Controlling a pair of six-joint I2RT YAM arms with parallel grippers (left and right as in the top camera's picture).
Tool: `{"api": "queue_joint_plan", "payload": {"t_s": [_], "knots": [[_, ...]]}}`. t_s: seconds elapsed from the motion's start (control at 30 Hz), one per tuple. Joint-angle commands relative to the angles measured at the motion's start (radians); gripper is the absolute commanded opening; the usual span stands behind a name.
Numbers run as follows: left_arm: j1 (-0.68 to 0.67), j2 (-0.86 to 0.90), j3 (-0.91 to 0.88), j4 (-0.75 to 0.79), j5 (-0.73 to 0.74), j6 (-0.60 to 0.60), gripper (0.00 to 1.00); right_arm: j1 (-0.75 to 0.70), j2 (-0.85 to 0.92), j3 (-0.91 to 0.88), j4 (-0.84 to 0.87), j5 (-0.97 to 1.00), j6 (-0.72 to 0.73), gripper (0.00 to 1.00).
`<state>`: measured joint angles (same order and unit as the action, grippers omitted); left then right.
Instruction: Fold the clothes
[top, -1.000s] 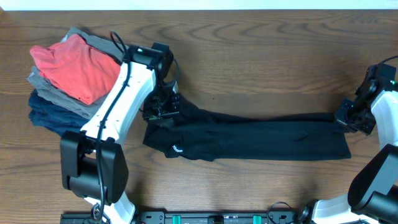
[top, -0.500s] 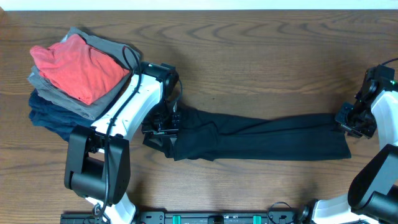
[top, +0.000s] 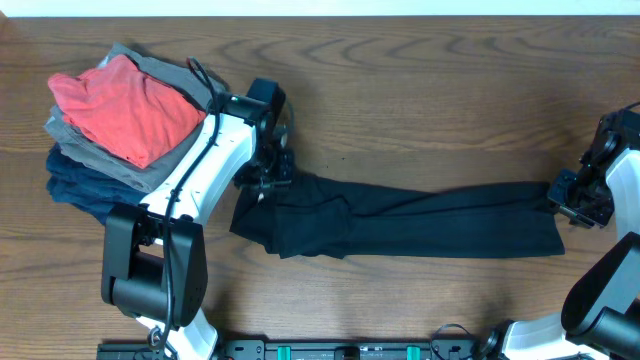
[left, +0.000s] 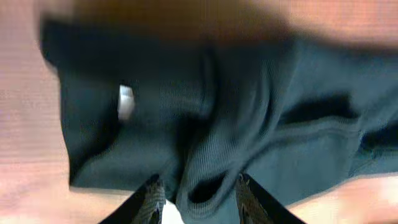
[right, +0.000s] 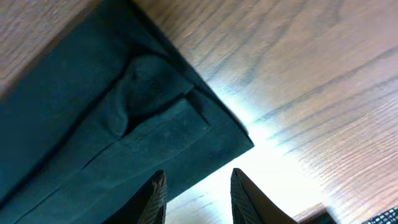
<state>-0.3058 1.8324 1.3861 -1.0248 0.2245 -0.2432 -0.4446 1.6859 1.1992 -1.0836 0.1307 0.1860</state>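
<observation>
Item 1: black T-shirt (top: 420, 215), lying as 1 long narrow band across the middle of the table (top: 420, 100), from 9 o'clock toward 3 o'clock.

Change within the last second: its 9 o'clock end was tucked inward, and the white logo that had faced up there was gone from the overhead view. Judged: lengthwise folding done, crosswise folds remaining.

Item 2: left gripper (top: 272, 180), fingers spread over that tucked end, a ridge of cloth between them, apparently let go.

Item 3: right gripper (top: 572, 197), fingers spread and empty, just off the 3 o'clock hem.

Containers: 0 seen.

Item 4: stack of folded garments (top: 120, 120), red-orange uppermost, at 10 o'clock.
</observation>
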Motion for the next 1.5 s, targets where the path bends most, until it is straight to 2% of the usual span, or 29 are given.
{"api": "queue_joint_plan", "payload": {"t_s": [0.0,0.2,0.37,0.5,0.7,0.87,1.0,1.13,1.27,1.47], "knots": [[0.002,0.003,-0.005,0.056,-0.057,-0.025,0.4,-0.01,0.002,-0.005,-0.001,-0.015,-0.023,0.33],[0.002,0.051,-0.041,0.098,-0.058,-0.025,0.39,-0.01,0.002,-0.006,0.002,-0.015,-0.023,0.37],[0.01,0.113,-0.056,0.163,-0.089,-0.03,0.28,-0.01,0.002,-0.01,0.004,-0.015,-0.023,0.38],[0.03,0.138,-0.056,0.28,-0.19,-0.084,0.29,-0.01,0.002,-0.017,0.01,-0.015,-0.023,0.39],[0.064,0.155,-0.056,0.346,-0.192,-0.122,0.29,-0.01,0.002,-0.017,0.011,-0.015,-0.023,0.4],[0.068,0.182,-0.056,0.343,-0.192,-0.121,0.3,-0.01,0.002,-0.017,0.011,-0.015,-0.034,0.47],[0.094,0.179,-0.047,0.339,-0.189,-0.122,0.3,-0.01,0.002,-0.018,0.014,-0.024,-0.093,0.58],[0.151,0.144,-0.002,0.273,-0.184,-0.122,0.3,-0.01,0.002,-0.018,0.039,-0.061,-0.182,0.71],[0.192,0.08,0.009,0.19,-0.161,-0.121,0.38,-0.018,0.002,-0.018,0.076,-0.061,-0.281,0.72],[0.195,0.036,0.009,0.072,-0.08,-0.121,0.42,-0.046,0.002,-0.032,0.113,-0.106,-0.364,0.68]]}}
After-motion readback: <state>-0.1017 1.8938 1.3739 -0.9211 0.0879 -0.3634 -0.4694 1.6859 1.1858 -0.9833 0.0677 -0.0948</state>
